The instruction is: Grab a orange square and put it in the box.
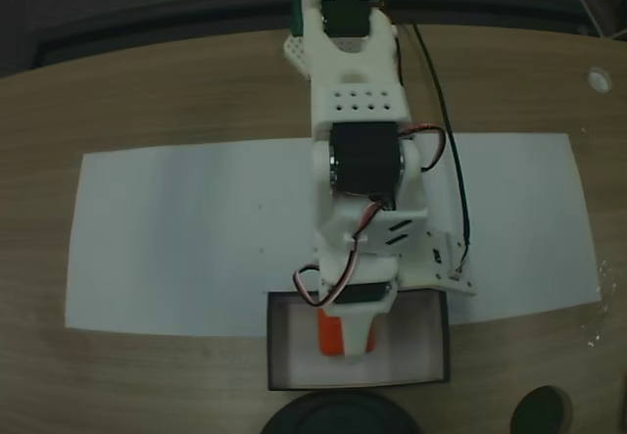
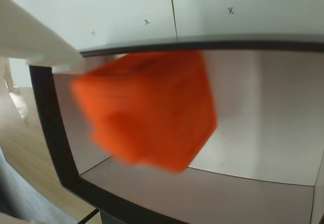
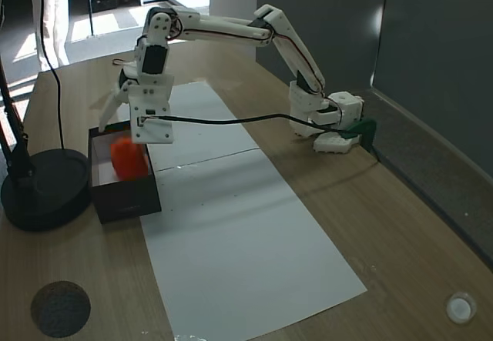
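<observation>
The orange square (image 3: 129, 160) sits low inside the box (image 3: 123, 198), whose black walls and white floor show in both fixed views. From above, the orange square (image 1: 343, 336) lies in the middle of the box (image 1: 431, 356), partly under my gripper (image 1: 349, 318). My gripper (image 3: 127, 129) hangs just over it with its jaws spread. In the wrist view the orange square (image 2: 147, 110) is motion-blurred against the sharp box wall (image 2: 50, 128), and one white finger (image 2: 35, 39) stands apart from it at the upper left.
A round black stand base (image 3: 42, 187) sits right beside the box. A small black disc (image 3: 60, 308) and a white cap (image 3: 460, 307) lie near the table edge. White paper (image 3: 246, 225) covers the middle. A person's legs (image 3: 50, 10) are far back.
</observation>
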You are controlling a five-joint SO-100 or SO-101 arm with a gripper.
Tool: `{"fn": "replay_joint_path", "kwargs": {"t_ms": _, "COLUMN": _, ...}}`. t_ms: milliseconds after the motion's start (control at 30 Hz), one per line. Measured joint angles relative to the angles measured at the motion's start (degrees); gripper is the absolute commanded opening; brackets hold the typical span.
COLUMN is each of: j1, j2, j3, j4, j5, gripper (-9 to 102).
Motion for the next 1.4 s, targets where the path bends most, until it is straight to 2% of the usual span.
{"fn": "replay_joint_path", "kwargs": {"t_ms": 200, "j1": -0.09, "j2": 0.0, "j3": 0.0, "j4": 1.41, "j5": 0.0, "gripper": 32}}
{"fn": "replay_joint_path", "kwargs": {"t_ms": 300, "j1": -0.44, "j2": 2.99, "j3": 0.0, "j4": 5.01, "j5": 0.0, "gripper": 19}}
{"fn": "replay_joint_path", "kwargs": {"t_ms": 367, "j1": -1.67, "j2": 8.35, "j3": -0.79, "j4": 8.53, "j5": 0.0, "gripper": 7}}
{"fn": "replay_joint_path", "kwargs": {"t_ms": 433, "j1": -3.43, "j2": 15.56, "j3": -2.55, "j4": 11.95, "j5": 0.0, "gripper": 0}}
{"fn": "replay_joint_path", "kwargs": {"t_ms": 633, "j1": -7.47, "j2": 43.95, "j3": 0.0, "j4": 13.45, "j5": -1.14, "gripper": 0}}
{"fn": "replay_joint_path", "kwargs": {"t_ms": 833, "j1": -9.76, "j2": 75.5, "j3": 21.62, "j4": 13.18, "j5": -1.58, "gripper": 0}}
{"fn": "replay_joint_path", "kwargs": {"t_ms": 1000, "j1": -9.93, "j2": 98.79, "j3": 47.81, "j4": 7.91, "j5": -1.76, "gripper": 0}}
{"fn": "replay_joint_path", "kwargs": {"t_ms": 1200, "j1": -10.02, "j2": 119.53, "j3": 74.09, "j4": -1.14, "j5": -1.76, "gripper": 0}}
{"fn": "replay_joint_path", "kwargs": {"t_ms": 1400, "j1": -6.06, "j2": 134.3, "j3": 87.89, "j4": -6.5, "j5": -1.76, "gripper": 0}}
